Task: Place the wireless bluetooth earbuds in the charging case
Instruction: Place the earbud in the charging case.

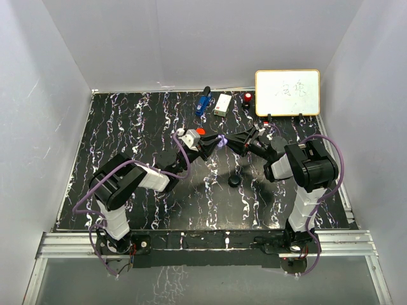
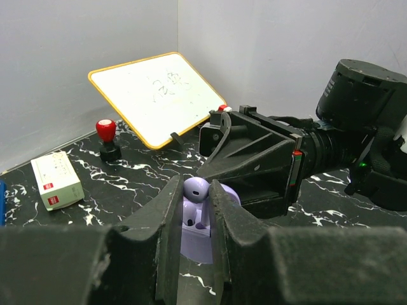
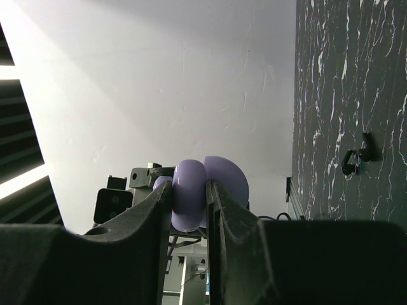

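Note:
My left gripper [image 2: 196,189] is shut on a lavender earbud [image 2: 196,190] and holds it just above the open lavender charging case [image 2: 198,244]. Another lavender earbud [image 2: 189,219] sits in the case's well below it. My right gripper [image 3: 189,190] is shut on the charging case's open lid [image 3: 227,178]. In the top view the two grippers meet at the lavender case [image 1: 221,140] above mid-table. A small black stemmed piece [image 3: 356,159] lies on the table; I cannot tell if it is an earbud.
A round black case [image 1: 234,181] lies on the marbled table [image 1: 127,133] in front of the grippers. At the back stand a whiteboard [image 1: 287,92], a red-topped stamp [image 1: 247,98], a white box [image 1: 222,104] and a blue object [image 1: 203,101].

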